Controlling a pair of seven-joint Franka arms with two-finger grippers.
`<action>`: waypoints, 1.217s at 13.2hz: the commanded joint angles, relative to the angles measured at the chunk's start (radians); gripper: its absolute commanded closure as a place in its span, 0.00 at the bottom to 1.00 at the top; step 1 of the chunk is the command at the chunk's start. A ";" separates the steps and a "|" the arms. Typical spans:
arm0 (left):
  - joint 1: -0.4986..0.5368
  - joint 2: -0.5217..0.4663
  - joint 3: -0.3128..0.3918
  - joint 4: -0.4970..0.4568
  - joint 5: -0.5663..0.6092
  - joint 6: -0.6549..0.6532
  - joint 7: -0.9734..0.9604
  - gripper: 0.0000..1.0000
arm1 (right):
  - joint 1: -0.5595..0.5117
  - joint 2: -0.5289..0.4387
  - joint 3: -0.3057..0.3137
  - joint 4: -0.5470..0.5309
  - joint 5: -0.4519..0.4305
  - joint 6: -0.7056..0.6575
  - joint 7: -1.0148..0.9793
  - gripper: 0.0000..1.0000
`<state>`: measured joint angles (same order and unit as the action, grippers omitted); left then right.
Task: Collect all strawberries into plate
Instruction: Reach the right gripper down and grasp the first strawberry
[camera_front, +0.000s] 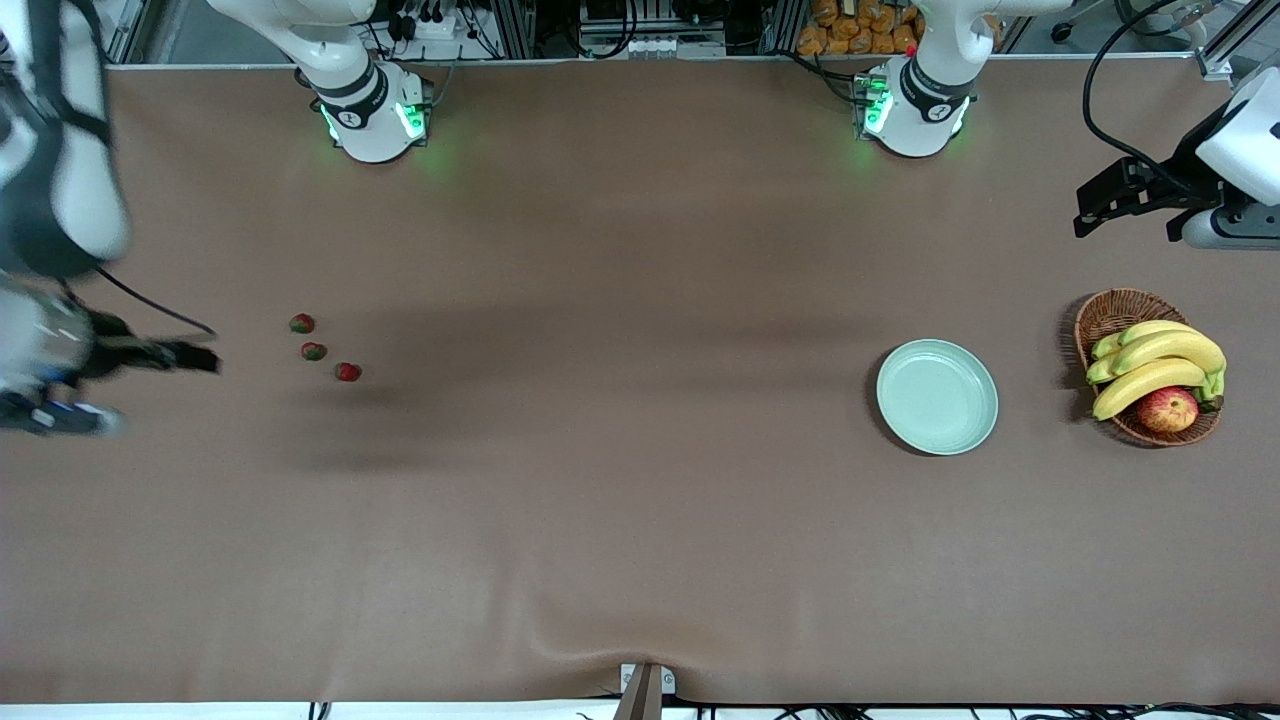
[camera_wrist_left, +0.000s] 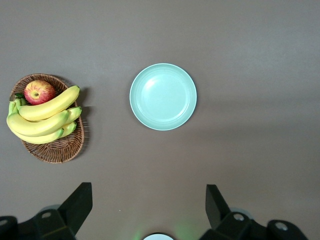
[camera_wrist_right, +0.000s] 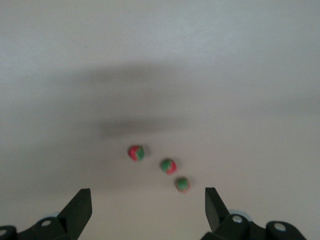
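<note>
Three small red strawberries (camera_front: 301, 323) (camera_front: 313, 351) (camera_front: 347, 372) with green caps lie in a short row on the brown table, toward the right arm's end. In the right wrist view the strawberries (camera_wrist_right: 136, 153) (camera_wrist_right: 168, 166) (camera_wrist_right: 182, 184) lie just ahead of my open, empty right gripper (camera_wrist_right: 148, 202). That right gripper (camera_front: 200, 358) hangs over the table's end, apart from the berries. The pale mint plate (camera_front: 937, 396) (camera_wrist_left: 163, 96) sits empty toward the left arm's end. My left gripper (camera_front: 1092, 208) (camera_wrist_left: 147, 202) hovers open and empty high over that end.
A brown wicker basket (camera_front: 1115, 305) (camera_wrist_left: 55, 152) with bananas (camera_front: 1150, 365) and a red-yellow apple (camera_front: 1167, 409) stands beside the plate, closer to the left arm's end of the table. A wide stretch of bare brown table separates the berries from the plate.
</note>
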<state>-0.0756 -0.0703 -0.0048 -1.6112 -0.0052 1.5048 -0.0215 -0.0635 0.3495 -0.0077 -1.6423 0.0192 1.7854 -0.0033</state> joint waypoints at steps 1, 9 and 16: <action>0.005 0.010 0.005 0.010 -0.022 0.014 0.000 0.00 | 0.039 0.048 -0.001 -0.147 0.042 0.170 0.003 0.00; 0.007 0.012 0.006 -0.021 -0.022 0.044 0.000 0.00 | 0.060 0.201 -0.001 -0.240 0.045 0.246 -0.006 0.00; 0.008 0.007 0.008 -0.024 -0.015 0.043 0.000 0.00 | 0.073 0.243 -0.001 -0.246 0.047 0.235 0.002 0.18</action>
<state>-0.0730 -0.0527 0.0010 -1.6278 -0.0053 1.5387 -0.0215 0.0020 0.5942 -0.0069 -1.8774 0.0554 2.0235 -0.0028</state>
